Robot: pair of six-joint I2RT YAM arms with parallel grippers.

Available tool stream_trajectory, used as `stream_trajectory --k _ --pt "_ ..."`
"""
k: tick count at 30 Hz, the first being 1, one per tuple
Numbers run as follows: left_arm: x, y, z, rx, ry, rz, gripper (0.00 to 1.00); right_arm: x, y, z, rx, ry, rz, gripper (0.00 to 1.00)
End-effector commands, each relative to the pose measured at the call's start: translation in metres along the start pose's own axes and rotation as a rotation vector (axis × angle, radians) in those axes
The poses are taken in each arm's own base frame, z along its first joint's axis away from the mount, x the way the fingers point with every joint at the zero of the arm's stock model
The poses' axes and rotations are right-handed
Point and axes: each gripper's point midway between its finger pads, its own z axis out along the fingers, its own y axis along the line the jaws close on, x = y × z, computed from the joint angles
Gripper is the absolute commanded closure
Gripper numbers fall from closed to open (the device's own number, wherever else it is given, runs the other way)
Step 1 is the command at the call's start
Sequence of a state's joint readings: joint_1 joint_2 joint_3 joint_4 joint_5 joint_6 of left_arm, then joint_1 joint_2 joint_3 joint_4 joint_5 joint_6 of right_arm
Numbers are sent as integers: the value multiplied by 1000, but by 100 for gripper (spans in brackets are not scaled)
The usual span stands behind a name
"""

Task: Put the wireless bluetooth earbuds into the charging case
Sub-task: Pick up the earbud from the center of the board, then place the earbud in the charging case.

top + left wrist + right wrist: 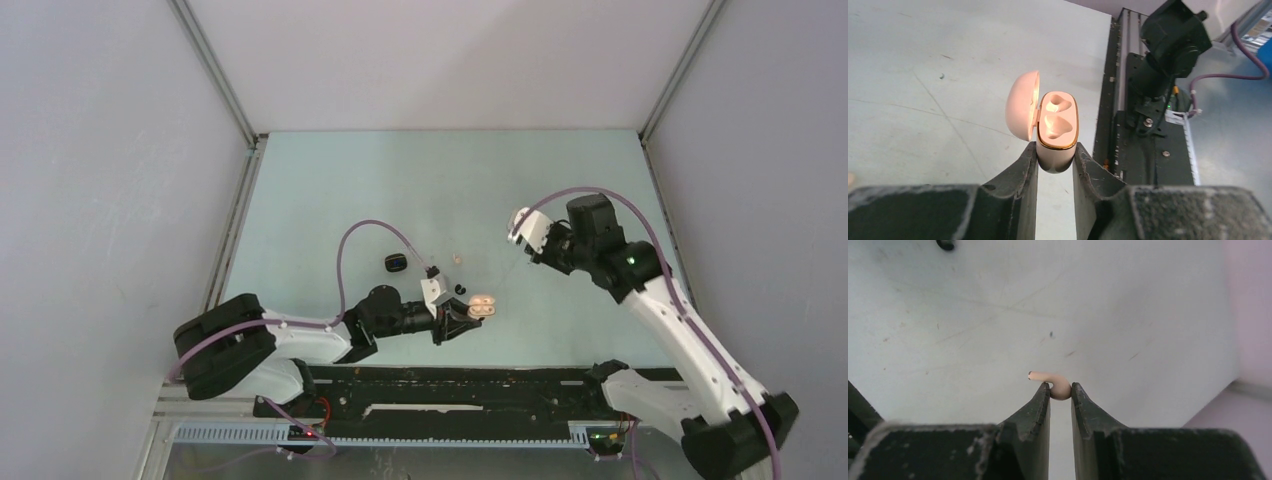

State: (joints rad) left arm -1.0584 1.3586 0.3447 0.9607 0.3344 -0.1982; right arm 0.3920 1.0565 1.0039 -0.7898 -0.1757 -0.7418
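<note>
Holding the charging case [1058,125] in the left fingers [1032,160], clamped on its lower body, near the front edge of the desk [923,75]; held clear of the desk; lid [1020,110] hinged open to one side; both wells [1055,125] empty. Right fingers [1044,394] narrow, pinching a beige earbud [1054,381] at its bulb, stem poking out sideways past the tips; over the desk, well apart from the charging case, further back and to the right. On the desk between the arms: a black case [394,263], left of the others; tiny black earbuds [459,289] just beside the left wrist; a pale earbud [456,257] a little behind those, apart from them.
</note>
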Motion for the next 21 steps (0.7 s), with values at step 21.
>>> stream_trajectory --k 21 --pt "-72 51 -36 -348 -376 152 100 -172 66 -48 335 -533 -631 100"
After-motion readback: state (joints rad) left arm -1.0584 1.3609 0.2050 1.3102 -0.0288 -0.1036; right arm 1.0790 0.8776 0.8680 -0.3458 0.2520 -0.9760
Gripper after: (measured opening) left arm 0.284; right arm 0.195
